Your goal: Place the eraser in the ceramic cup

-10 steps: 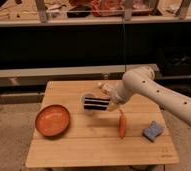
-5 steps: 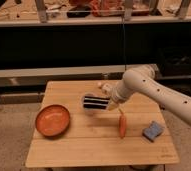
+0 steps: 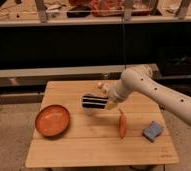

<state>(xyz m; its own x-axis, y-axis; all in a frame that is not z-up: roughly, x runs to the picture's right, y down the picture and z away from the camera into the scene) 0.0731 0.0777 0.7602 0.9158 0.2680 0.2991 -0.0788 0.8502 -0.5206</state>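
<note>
The eraser point(image 3: 94, 102), a flat black block with two pale stripes, is held level just above the middle of the wooden table point(image 3: 79, 145). My gripper point(image 3: 107, 103) is shut on the eraser's right end, with the white arm point(image 3: 154, 92) reaching in from the right. The ceramic cup point(image 3: 90, 111) is mostly hidden by the eraser. Only a pale rounded part of it shows directly behind and below the block.
An orange plate point(image 3: 52, 120) lies on the left of the table. A carrot point(image 3: 122, 125) lies just below and right of the gripper. A blue sponge point(image 3: 152, 131) sits near the right edge. A dark shelf unit stands behind the table.
Hardly anything differs: the arm and the eraser hold almost the same spot over the cup, and the other objects have not moved.
</note>
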